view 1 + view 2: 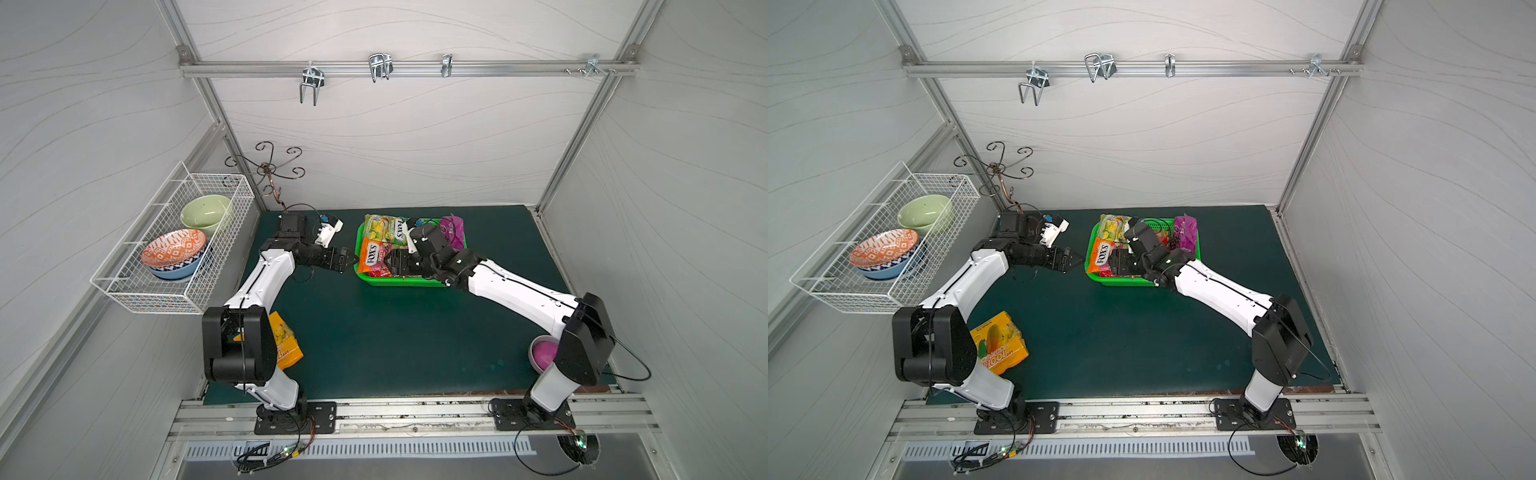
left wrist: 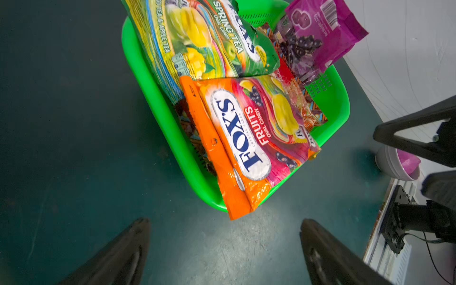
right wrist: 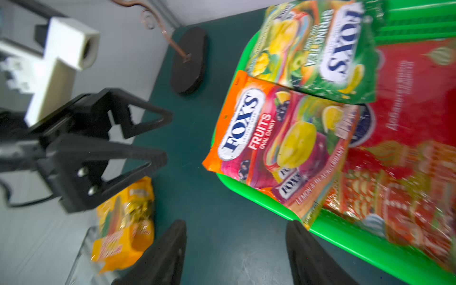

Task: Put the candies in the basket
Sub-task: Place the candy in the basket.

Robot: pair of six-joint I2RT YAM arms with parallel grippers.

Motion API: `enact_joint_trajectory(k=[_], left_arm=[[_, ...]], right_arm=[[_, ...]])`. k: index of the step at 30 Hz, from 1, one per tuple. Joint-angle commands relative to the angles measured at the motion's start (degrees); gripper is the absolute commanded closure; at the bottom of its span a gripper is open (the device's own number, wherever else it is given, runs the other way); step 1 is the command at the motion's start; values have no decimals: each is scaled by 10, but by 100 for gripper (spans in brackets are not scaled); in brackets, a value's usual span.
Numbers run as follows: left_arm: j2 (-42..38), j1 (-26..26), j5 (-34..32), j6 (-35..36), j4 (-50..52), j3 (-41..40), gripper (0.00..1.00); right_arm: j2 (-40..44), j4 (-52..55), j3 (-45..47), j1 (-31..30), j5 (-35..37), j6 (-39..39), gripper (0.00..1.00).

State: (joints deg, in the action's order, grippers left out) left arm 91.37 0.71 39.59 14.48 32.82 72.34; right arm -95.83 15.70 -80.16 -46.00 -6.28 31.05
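Two glossy FOX'S bags (image 2: 246, 138) (orange, green) overhang the green basket (image 2: 340, 98).

Robotics lab cell, white panel walls (image 1: 395, 145), aluminium framing (image 1: 407, 68), left arm (image 1: 266, 278) and right arm (image 1: 515, 291) bolted to a rail (image 1: 415, 409), matted bench (image 1: 395, 340)

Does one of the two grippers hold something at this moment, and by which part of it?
Nothing is held. The left gripper stands open beside the basket, and the right gripper has its jaws apart with nothing between them.
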Motion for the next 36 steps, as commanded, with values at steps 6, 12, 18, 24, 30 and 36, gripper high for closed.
enact_joint_trajectory(k=[6,12,18,24,30,36], left_arm=[[84,-27,-55,-24,-26,53,2],[114,-36,-39,-16,-30,57,1],[129,-36,-65,-4,-40,46,1],[135,-37,-83,16,-36,32,1],[141,-36,-79,26,-24,39,1],[123,-29,-63,65,64,84,1]], right_arm=[[-110,-18,-50,86,-476,-89,68],[-172,-45,-83,104,-460,-66,74],[-212,-42,-65,117,-372,-59,76],[-197,-28,-15,121,-324,-64,74],[-145,-43,11,122,-322,-66,71],[-74,21,-20,119,-280,-111,69]])
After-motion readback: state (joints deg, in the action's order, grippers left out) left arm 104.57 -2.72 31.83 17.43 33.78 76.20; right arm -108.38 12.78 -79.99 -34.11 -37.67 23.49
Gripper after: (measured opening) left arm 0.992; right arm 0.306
